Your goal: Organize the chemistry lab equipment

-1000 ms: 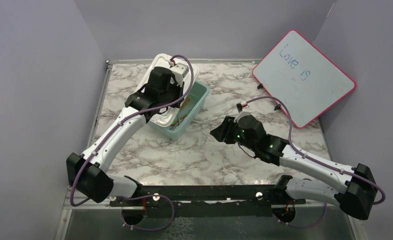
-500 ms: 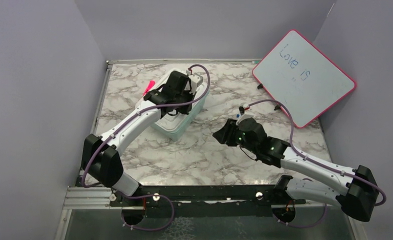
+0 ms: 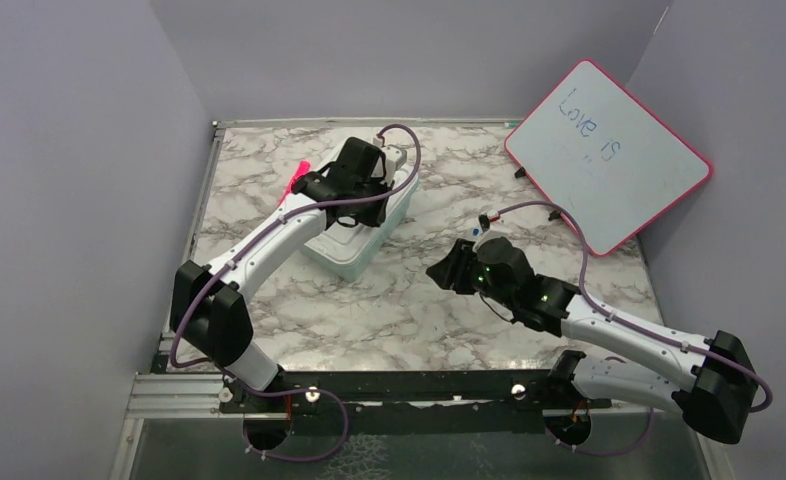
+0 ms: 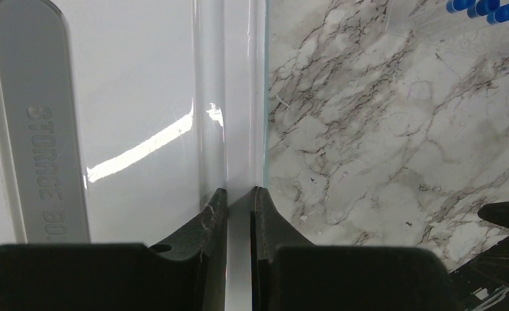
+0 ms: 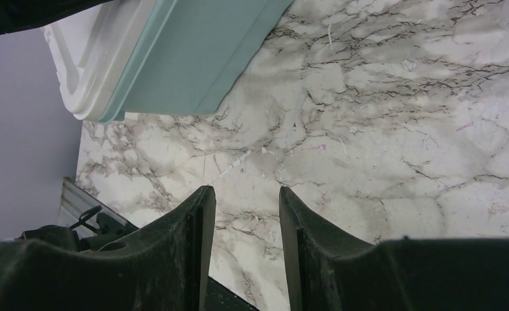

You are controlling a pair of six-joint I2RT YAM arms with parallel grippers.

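**Left arm seats the lid on the storage box while the right arm waits**

Nearest me, my right gripper point(image 5: 245, 194) hangs low over the marble table point(image 3: 399, 310). Its jaws stand partly apart with nothing between them, and it is well clear of the box.

Further in, my left gripper point(image 4: 239, 192) is nearly closed, pinching the raised rim of the white lid point(image 4: 135, 97). The lid lies over the teal storage box point(image 3: 354, 258). The lab equipment that is packed sits under that lid, so I cannot see it.

I judge the step in hand to be setting the lid square and letting go. To do it well, I would line the lid's rim up with the box's rim on all sides. Then I would press down evenly before opening the jaws, and lift straight up so the lid is not dragged askew.

The box's long axis runs from the near side of the table toward the far side, leaning right. The lid's embossed strip runs parallel to the rim I hold, pointing away from my wrist.

Beside the box, tiny blue-capped pieces point(image 4: 482, 8) lie on the marble, outside the box. They may cap clear tubes, but the frame edge cuts them off.

Farther back, a pink marker point(image 3: 297, 178) lies left of the box. A pink-framed whiteboard point(image 3: 609, 150) leans at the far right.
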